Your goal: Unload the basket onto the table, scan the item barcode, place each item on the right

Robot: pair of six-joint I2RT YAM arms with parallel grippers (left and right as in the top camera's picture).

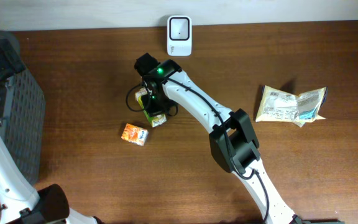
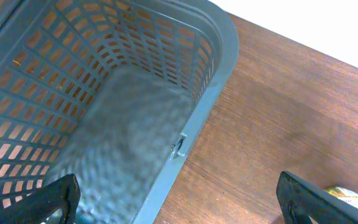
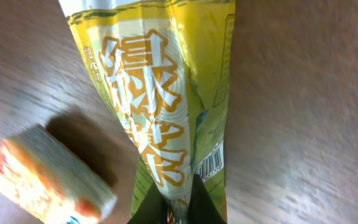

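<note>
Table (image 1: 303,180) holds one green packet (image 3: 166,93), two other packets (image 1: 135,134), one scanner (image 1: 179,36).

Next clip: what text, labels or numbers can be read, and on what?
"绿": the top large orange character on the yellow-green packet, as best it reads; the characters below it are unclear.
barcode on that packet: digits blurred.
orange box and pale packet: print too small to read.

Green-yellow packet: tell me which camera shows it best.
Right wrist. The packet fills the frame, print and barcode visible. Overhead shows only parts of it beneath the right gripper; left wrist mostly shows the basket.
</note>
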